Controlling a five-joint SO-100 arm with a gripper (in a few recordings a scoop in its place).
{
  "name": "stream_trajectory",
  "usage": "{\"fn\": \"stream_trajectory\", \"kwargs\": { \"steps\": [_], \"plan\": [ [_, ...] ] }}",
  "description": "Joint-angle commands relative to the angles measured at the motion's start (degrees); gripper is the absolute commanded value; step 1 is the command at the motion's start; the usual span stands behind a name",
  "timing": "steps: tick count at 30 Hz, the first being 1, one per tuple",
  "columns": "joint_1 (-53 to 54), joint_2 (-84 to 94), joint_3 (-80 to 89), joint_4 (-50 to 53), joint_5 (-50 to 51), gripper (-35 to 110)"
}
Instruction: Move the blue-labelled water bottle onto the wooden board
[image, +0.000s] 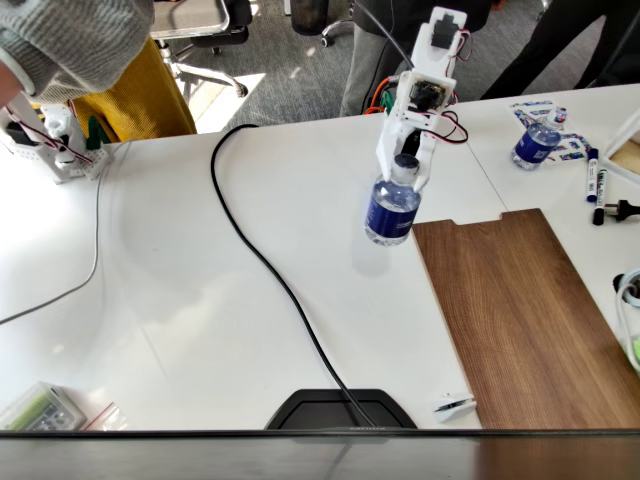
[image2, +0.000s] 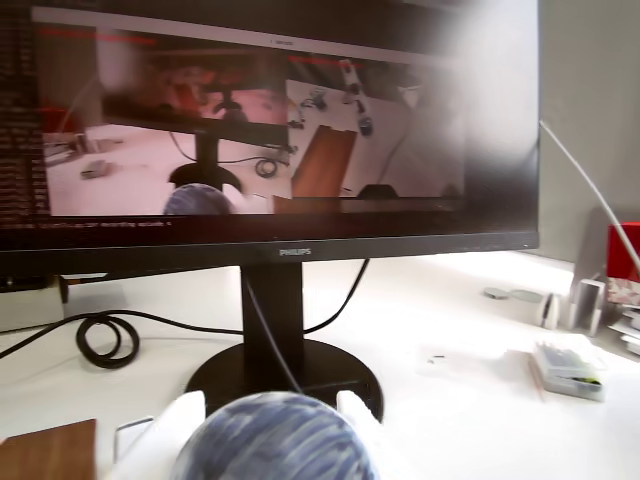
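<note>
Water bottle hangs in the air, gripped near its neck by the gripper, jaws closed around it just under the cap. It tilts slightly, base toward the camera in the fixed view, its shadow falling on the white worktop below. In the wrist view the bottle bulges between two white fingers. Held high, presumably so the base clears the board's edge on the way across.

Wooden board lies just to the right of the bottle in the fixed view, notched short end nearest the arm. Its surface is bare; plenty of room to set down.

Black cable runs across the worktop to the left, away from the likely path. Second bottle and markers sit beyond the board's far end, well apart.
</note>
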Motion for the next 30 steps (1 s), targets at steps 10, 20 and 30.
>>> {"fn": "stream_trajectory", "kwargs": {
  "steps": [10, 20, 30],
  "plan": [
    [-13.6, 6.5, -0.6, -4.8, -3.8, 0],
    [-21.7, 6.0, -0.4, -5.0, -5.2, 0],
    [-28.5, 2.0, 1.8, -9.4, -4.6, 0]
  ]
}}
